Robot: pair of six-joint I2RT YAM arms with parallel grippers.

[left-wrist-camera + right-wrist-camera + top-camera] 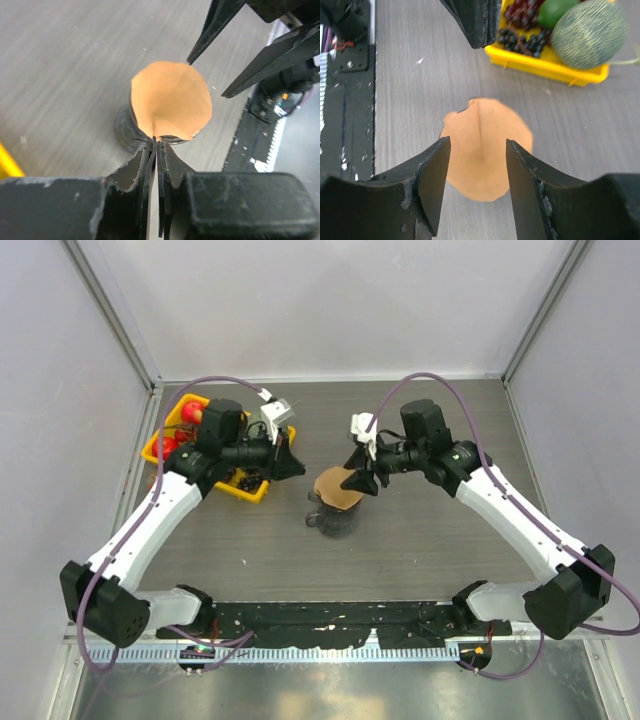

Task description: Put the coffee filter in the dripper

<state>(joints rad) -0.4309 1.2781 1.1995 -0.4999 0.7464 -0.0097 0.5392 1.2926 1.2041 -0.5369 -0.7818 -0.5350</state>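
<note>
Left hand just left of the dripper, fingers almost together, holding nothing. Coffee filter sits in the dripper, cone mouth up. Right hand over the dripper's right rim, jaws apart, empty.

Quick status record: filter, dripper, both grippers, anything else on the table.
filter: opened cone, sitting in the dripper
dripper: upright on the table, mostly hidden under the filter
left gripper: nearly shut, empty, tips beside the filter's edge
right gripper: open, holding nothing, fingers above the filter
other: yellow tray of fruit, back left
task: filter looks placed
</note>
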